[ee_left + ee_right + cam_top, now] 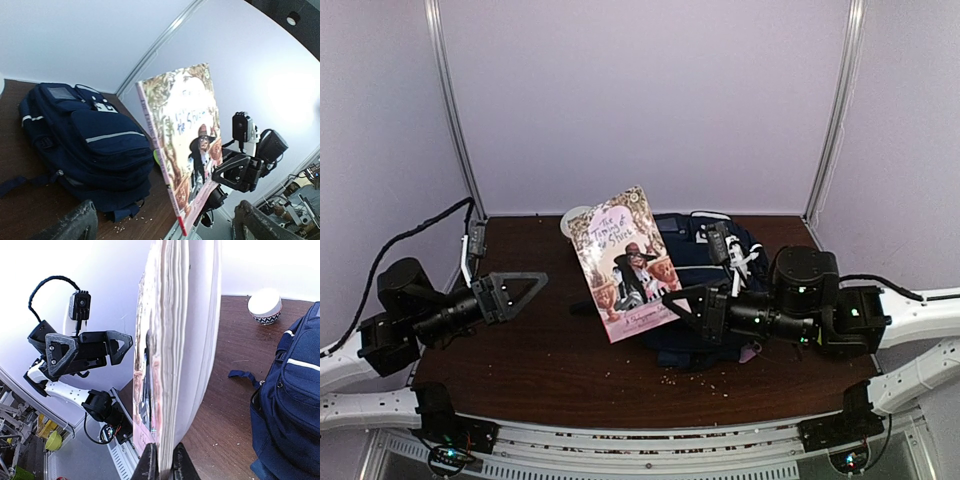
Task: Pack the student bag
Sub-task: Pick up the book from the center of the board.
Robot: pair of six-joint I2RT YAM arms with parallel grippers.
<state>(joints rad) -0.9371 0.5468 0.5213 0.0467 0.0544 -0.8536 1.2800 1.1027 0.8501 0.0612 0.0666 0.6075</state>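
The student bag (682, 238) is a navy backpack with white stripes, lying at the back right of the table behind my right arm; the left wrist view shows its front pocket (85, 145). My right gripper (672, 300) is shut on the right edge of an illustrated book (625, 262) and holds it upright left of the bag. In the right wrist view both fingers (150, 466) pinch the book's page edge (185, 340). My left gripper (535, 290) stands open at the left, apart from the book, with nothing between its fingers (75, 222).
A small white patterned bowl (575, 220) sits at the back behind the book, also in the right wrist view (265, 305). Crumbs (695, 378) are scattered on the dark wooden table near the bag. White walls enclose the back and both sides.
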